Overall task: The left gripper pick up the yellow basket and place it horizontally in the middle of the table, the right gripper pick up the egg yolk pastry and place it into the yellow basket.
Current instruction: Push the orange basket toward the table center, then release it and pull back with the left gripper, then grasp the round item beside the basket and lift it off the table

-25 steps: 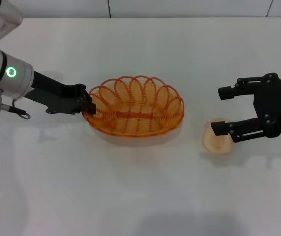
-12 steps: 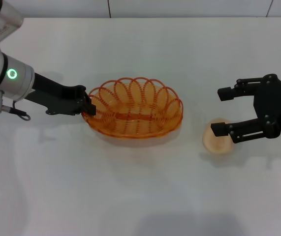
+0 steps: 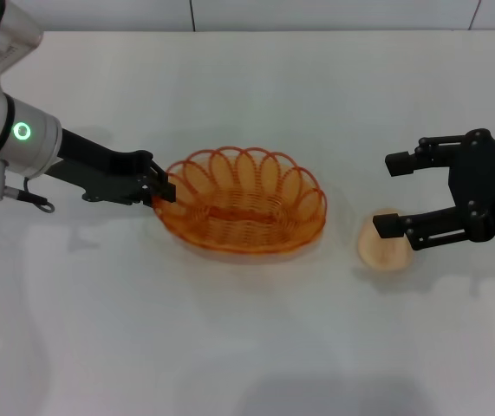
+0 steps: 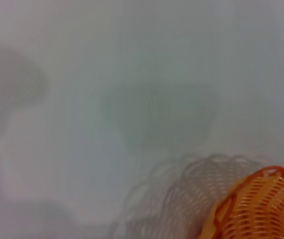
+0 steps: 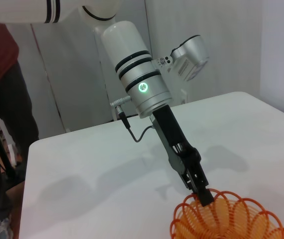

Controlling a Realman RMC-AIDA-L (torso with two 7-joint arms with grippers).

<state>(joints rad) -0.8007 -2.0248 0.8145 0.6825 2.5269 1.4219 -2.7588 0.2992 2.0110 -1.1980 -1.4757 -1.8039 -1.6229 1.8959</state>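
Note:
The yellow basket [image 3: 245, 204] lies in the middle of the white table [image 3: 247, 338]; part of it shows in the left wrist view [image 4: 261, 209] and the right wrist view [image 5: 231, 221]. My left gripper [image 3: 164, 188] is starting to open at the basket's left rim; it also shows in the right wrist view [image 5: 205, 196]. The egg yolk pastry [image 3: 383, 247] lies on the table to the basket's right. My right gripper [image 3: 390, 195] is open, one finger over the pastry, the other farther back.
A person in dark red [image 5: 2, 99] stands to the left of the table in the right wrist view. The table's back edge meets a pale wall [image 3: 247, 13].
My left gripper has moved the basket slightly right and toward the front. The right arm and pastry have not moved.

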